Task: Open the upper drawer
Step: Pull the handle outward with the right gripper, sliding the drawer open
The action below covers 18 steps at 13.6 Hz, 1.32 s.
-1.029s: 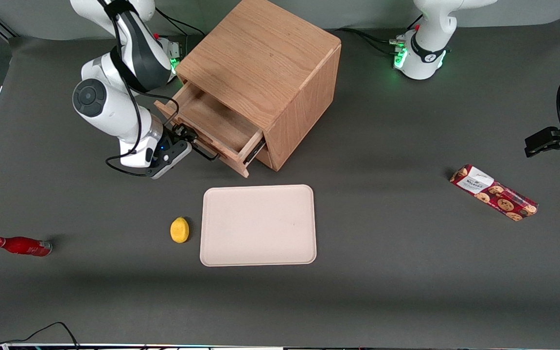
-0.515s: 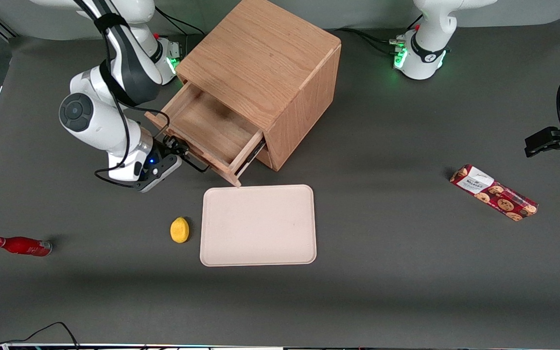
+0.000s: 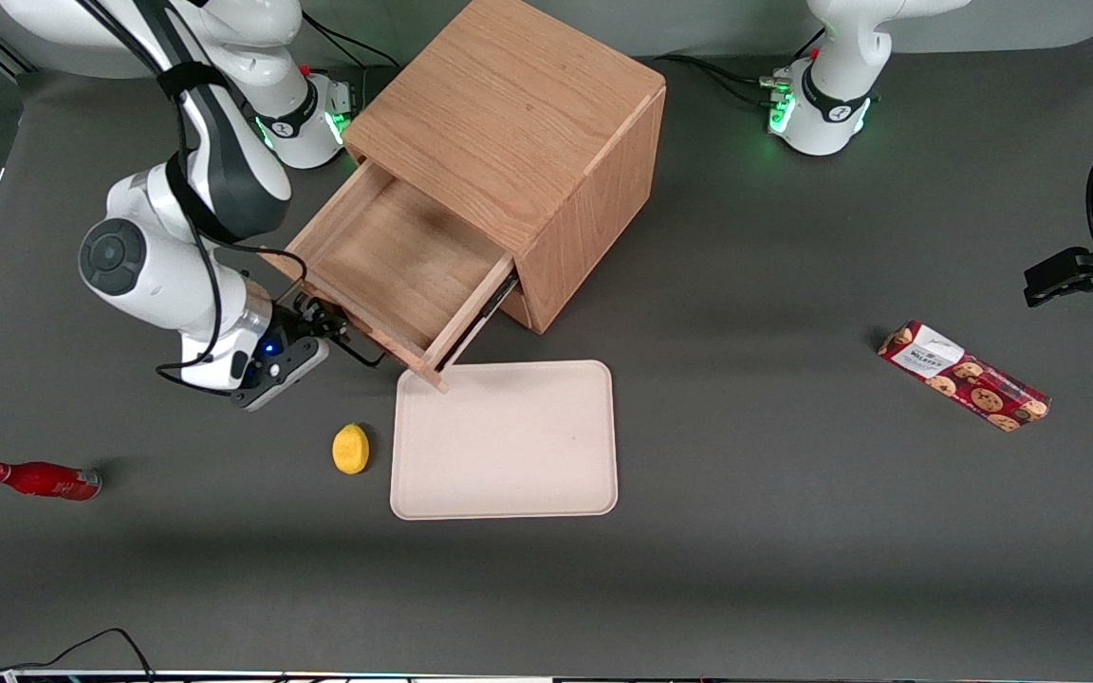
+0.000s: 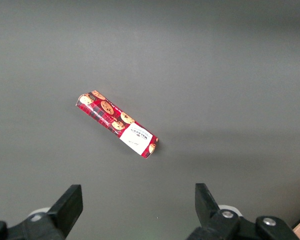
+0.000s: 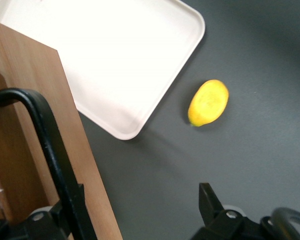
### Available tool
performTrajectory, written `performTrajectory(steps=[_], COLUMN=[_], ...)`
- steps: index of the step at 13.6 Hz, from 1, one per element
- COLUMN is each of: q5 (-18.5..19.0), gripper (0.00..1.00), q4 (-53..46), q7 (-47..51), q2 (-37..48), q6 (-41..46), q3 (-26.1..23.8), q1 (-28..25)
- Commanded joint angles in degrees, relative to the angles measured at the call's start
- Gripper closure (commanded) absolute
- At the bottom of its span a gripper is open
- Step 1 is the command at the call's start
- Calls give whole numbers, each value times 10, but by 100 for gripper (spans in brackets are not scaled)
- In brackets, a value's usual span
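The drawer (image 3: 393, 275) stands pulled well out of the cabinet (image 3: 509, 161), its bare wooden floor open to view. It slides out along a diagonal, toward the front camera and toward the working arm's end of the tabletop (image 3: 793, 531). Its front panel runs crosswise to that slide, and the black handle (image 3: 357, 353) lies along the panel's outer face. The panel's corner nearest the camera hangs over the tray (image 3: 505, 439), just at the tray's corner.

The gripper (image 3: 324, 327) sits at the handle, on the outer side of the panel. In the right wrist view the handle (image 5: 50, 150) passes just beside one finger (image 5: 65, 210), while the other finger (image 5: 212, 205) stands well apart from it over bare tabletop. So the fingers are spread wide with the bar between them, not clamped on it.

The lemon (image 3: 351, 448) lies just beside the tray, nearer the camera than the gripper. The stretch of tabletop between the gripper and the lemon is bare. A red bottle (image 3: 42, 480) lies on its side far toward the working arm's end. A biscuit box (image 3: 964, 376) lies far toward the parked arm's end.
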<state>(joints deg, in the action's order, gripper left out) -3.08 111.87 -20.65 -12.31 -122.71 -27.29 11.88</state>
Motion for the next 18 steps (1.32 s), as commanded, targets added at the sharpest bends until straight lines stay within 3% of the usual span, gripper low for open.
performTrajectory(steps=[1, 14, 18], q5=[18, 38, 37], gripper=[0, 0, 0], q4=[-33, -69, -95], q7=[-5, -4, -2], q2=[-37, -60, -44], q6=[-3, -3, 47], q3=[0, 16, 16], q1=[6, 14, 16])
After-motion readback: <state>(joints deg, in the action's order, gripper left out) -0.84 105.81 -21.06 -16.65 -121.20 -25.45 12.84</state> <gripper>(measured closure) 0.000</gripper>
